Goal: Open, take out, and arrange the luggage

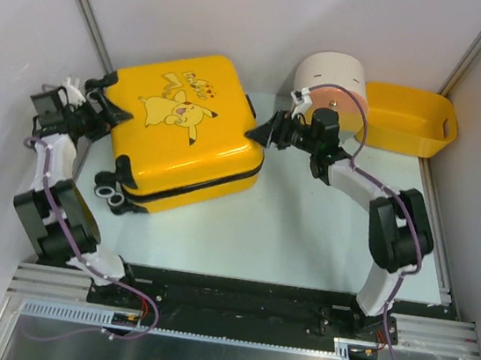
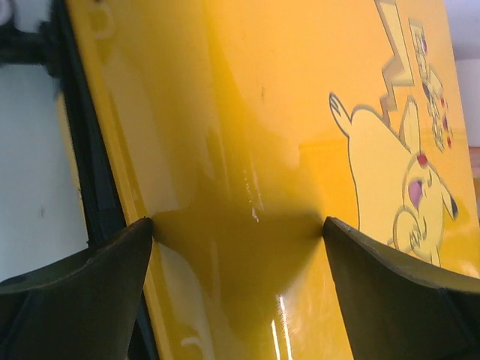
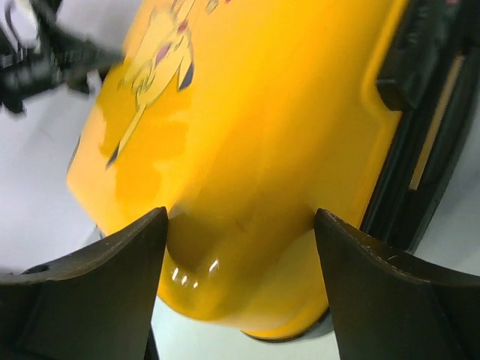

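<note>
Left wrist view: the left fingers are spread wide at the shell of the luggage, beside its black seam. The right fingers, slightly less open, straddle the opposite corner. The case lies shut, print up, on the surface, so opening looks to be the step in hand; next, the halves need parting. A round box and yellow basket crowd the right arm.

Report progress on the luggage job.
Done: nothing visible; the luggage lies shut, flat on the table. In hand: left claw and right claw, both open, sit at its opposite edges. Left: opening it, taking out, arranging.
</note>
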You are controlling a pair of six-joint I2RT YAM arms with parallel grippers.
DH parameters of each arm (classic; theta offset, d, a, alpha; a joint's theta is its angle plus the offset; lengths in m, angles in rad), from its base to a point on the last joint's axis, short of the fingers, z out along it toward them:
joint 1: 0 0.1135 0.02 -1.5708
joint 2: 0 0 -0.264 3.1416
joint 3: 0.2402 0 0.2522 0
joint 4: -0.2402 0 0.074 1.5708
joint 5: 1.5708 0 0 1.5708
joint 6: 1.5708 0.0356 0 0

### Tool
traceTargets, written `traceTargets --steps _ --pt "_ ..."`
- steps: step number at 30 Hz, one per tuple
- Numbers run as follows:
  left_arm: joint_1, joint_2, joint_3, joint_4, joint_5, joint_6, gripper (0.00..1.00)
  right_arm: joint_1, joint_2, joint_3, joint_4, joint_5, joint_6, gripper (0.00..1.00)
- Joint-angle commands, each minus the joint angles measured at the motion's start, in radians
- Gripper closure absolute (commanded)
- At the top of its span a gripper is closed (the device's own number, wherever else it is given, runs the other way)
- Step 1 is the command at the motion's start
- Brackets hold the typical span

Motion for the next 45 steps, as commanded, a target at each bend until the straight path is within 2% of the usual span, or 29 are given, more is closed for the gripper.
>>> traceTargets --steps 1,7,11,14,18,21,22,26,28,32,36,39,40,42,43,45 --pt "-0.13 0.125 0.145 0.086 0.056 0.039 0.06 0.241 -0.124 -0.164 -0.404 -0.325 -0.279 0.24" --pt "-0.161 0.194 0.232 0.085 0.044 0.079 0.05 0.404 -0.198 -0.177 -0.504 -0.352 -0.363 0.24" --pt "-0.162 0.171 0.254 0.062 0.044 0.128 0.04 0.418 -0.294 -0.175 -0.663 -0.366 -0.513 0.21" --pt "-0.167 0.182 0.226 0.04 0.063 0.14 0.04 0.335 -0.361 -0.177 -0.743 -0.334 -0.591 0.2" --pt "-0.207 0.219 0.197 0.021 0.114 0.177 0.08 0.225 -0.407 -0.177 -0.881 -0.242 -0.842 0.21" --pt "-0.295 0.246 0.194 0.002 0.157 0.214 0.09 0.142 -0.42 -0.191 -0.965 -0.217 -0.947 0.23" --pt "-0.32 0.253 0.197 -0.007 0.171 0.241 0.1 0.128 -0.433 -0.206 -0.996 -0.207 -1.029 0.24" --pt "-0.418 0.3 0.244 -0.05 0.166 0.292 0.14 0.085 -0.45 -0.251 -1.016 -0.164 -1.2 0.27" --pt "-0.437 0.309 0.29 -0.061 0.162 0.284 0.14 0.097 -0.44 -0.254 -0.981 -0.151 -1.207 0.28" --pt "-0.388 0.25 0.388 -0.073 0.046 0.292 0.04 0.175 -0.414 -0.255 -0.849 -0.098 -1.147 0.3" --pt "-0.233 0.132 0.445 -0.076 -0.022 0.217 0.0 0.304 -0.368 -0.257 -0.635 0.019 -1.069 0.3" --pt "-0.14 -0.017 0.384 -0.078 -0.041 0.149 0.0 0.41 -0.319 -0.252 -0.477 0.091 -1.009 0.29" --pt "-0.126 -0.114 0.317 -0.082 -0.053 0.149 0.0 0.444 -0.304 -0.248 -0.419 0.111 -0.998 0.28" --pt "-0.104 -0.213 0.236 -0.084 -0.093 0.155 0.0 0.534 -0.238 -0.196 -0.328 0.163 -0.984 0.27" --pt "-0.104 -0.303 0.152 -0.093 -0.11 0.145 0.0 0.563 -0.215 -0.168 -0.306 0.183 -0.978 0.26" --pt "-0.099 -0.384 0.068 -0.102 -0.128 0.12 0.0 0.626 -0.158 -0.09 -0.304 0.185 -0.951 0.22"
